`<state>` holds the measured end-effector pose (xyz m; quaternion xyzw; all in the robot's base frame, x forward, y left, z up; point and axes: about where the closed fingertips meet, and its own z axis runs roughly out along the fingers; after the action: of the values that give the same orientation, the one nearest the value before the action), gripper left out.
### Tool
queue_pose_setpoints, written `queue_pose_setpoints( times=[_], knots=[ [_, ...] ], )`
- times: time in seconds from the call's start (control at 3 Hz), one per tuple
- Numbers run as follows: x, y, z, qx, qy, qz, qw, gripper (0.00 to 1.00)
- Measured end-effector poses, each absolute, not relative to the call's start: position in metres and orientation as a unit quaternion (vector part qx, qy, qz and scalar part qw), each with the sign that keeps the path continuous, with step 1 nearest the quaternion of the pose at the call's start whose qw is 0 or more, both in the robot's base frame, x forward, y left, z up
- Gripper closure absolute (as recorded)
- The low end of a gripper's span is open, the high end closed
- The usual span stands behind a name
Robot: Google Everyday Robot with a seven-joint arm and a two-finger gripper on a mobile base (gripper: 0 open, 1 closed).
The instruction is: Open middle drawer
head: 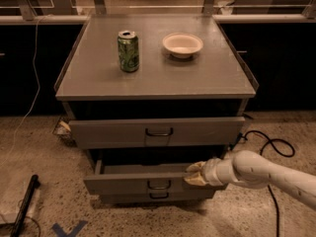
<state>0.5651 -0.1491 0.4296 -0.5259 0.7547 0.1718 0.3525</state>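
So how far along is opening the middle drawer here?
Done: the middle drawer is partly out, its front ahead of the bottom drawer, with a strip of its tray showing. In hand: the tool sits at the front's top edge, right of the loop handle. Left: most of the tray lies under the top drawer, so more pulling is probably needed.

We note the pale two-finger gripper [195, 174] at the right end of the low grey metal middle drawer [133, 184]. Its white arm [266, 174] bars that side. The taller grey top drawer front [108, 132] hangs above the tray, leaving a low dark gap. Left floor passable beside a thin black rod [24, 206].
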Motion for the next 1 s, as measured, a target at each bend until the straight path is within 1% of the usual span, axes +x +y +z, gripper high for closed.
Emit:
queue_pose_setpoints(
  times=[0.33, 0.67, 1.0],
  knots=[
    [0.5651, -0.149, 0.4296, -0.526, 0.755, 0.172, 0.353, 0.85],
    [0.5651, -0.1489, 0.4295, -0.526, 0.755, 0.172, 0.352, 0.53],
    [0.5651, -0.1489, 0.4295, -0.526, 0.755, 0.172, 0.352, 0.3]
  ],
)
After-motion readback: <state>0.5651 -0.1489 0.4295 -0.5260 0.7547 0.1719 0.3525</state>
